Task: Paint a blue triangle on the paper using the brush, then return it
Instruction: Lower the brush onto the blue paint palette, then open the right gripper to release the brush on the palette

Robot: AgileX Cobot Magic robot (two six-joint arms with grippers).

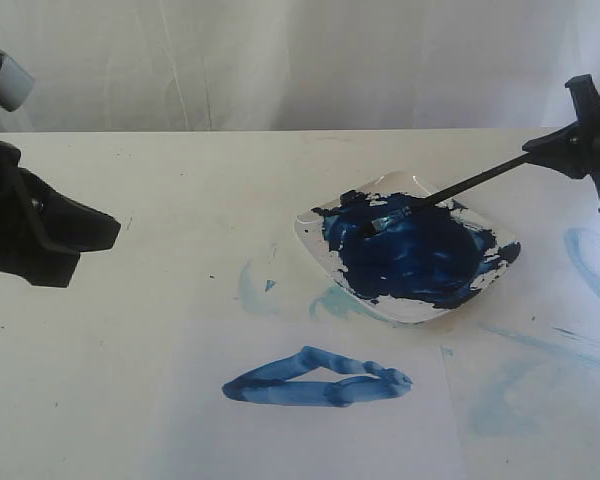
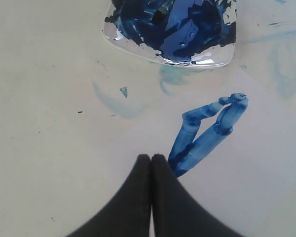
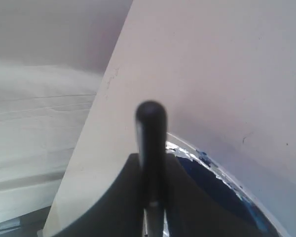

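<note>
A blue triangle of thick strokes lies on the white paper at the front; it also shows as the triangle in the left wrist view. My right gripper is shut on the brush, whose black handle slants down to the bristle tip resting in the dark paint of the clear dish. From the right wrist, the handle sits between the two fingers over the dish. My left gripper is shut and empty, hovering high, well left of the triangle.
Pale blue smears mark the table left of the dish, and more streaks show at the right edge. The left arm hangs over the table's left side. A white cloth backdrop stands behind.
</note>
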